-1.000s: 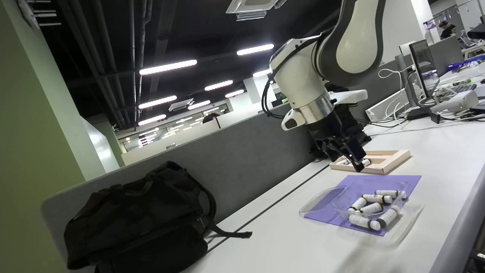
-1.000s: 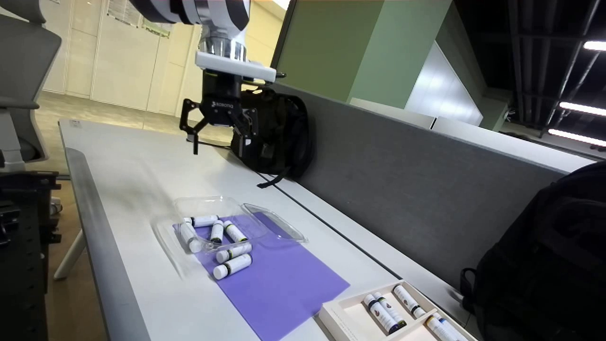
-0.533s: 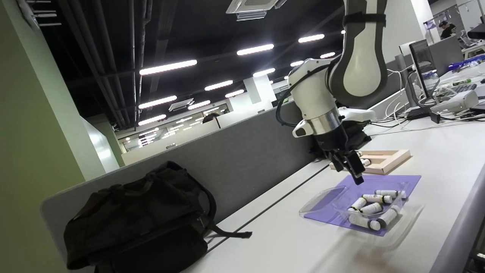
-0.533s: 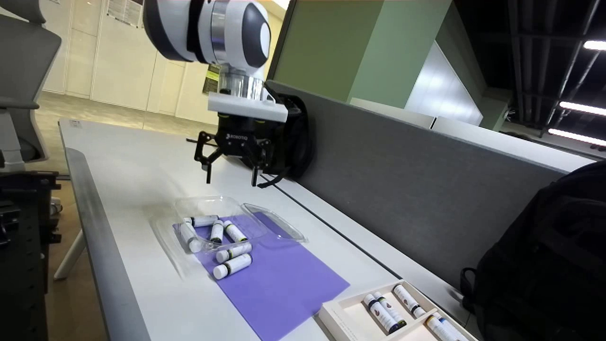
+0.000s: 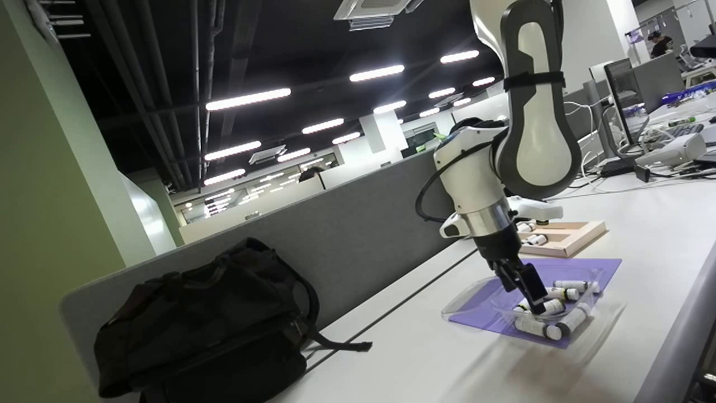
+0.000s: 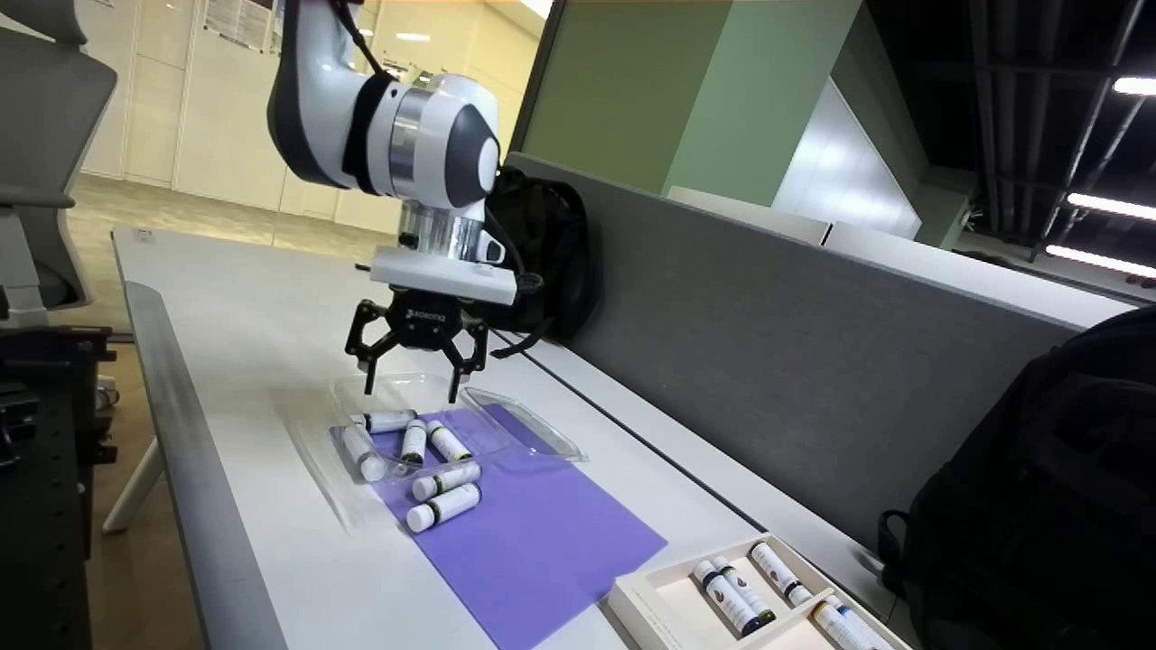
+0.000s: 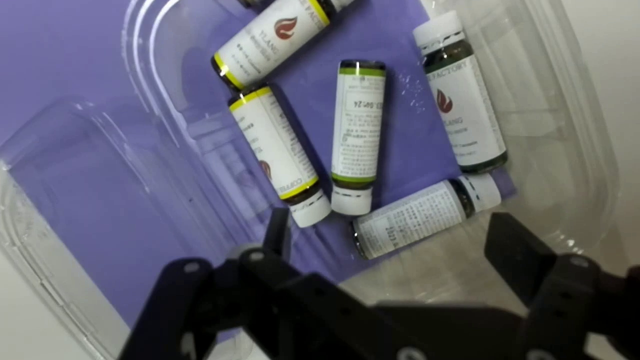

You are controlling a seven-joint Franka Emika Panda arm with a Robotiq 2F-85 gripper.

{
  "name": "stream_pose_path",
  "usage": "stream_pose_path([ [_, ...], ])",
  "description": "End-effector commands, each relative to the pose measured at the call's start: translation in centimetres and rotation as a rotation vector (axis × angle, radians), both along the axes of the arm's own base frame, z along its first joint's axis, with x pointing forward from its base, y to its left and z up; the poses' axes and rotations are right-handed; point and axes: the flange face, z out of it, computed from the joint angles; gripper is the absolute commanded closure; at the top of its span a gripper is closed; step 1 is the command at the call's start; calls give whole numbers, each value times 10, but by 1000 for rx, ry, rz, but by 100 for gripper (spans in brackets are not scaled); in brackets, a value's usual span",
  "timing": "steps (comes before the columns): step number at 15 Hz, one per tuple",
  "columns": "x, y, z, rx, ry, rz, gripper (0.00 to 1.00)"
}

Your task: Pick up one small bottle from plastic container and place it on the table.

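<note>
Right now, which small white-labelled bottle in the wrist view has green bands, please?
The white-capped bottle between a yellow-banded bottle and an unbanded one: it alone shows green bands, near both ends; others show yellow bands or none.

In the wrist view, the top edge crops the shallow, clear plastic tray (image 7: pixel 565 100) and clips the capped end of a yellow-banded, white-labelled glass bottle (image 7: pixel 272 42). The smallest print on the green-banded glass bottle (image 7: pixel 357 135) is too blurred to read. The black, two-fingered end effector (image 7: pixel 390 220) hides part of the tray's lower side, its own base cut by the bottom edge. In an exterior view, a black finger (image 5: pixel 532 288) covers part of a small white-labelled bottle (image 5: pixel 555 306); contact cannot be told there. In an exterior view, the bottom edge trims a pale tan, divided rectangular box (image 6: pixel 646 609).
</note>
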Motion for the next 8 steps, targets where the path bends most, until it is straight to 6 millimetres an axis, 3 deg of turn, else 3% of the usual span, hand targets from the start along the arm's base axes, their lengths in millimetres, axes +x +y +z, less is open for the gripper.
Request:
stream_pose_path([
  [1,5,2,-16,6,-17,-30,0],
  [8,1,-17,-34,-5,1,-90,0],
])
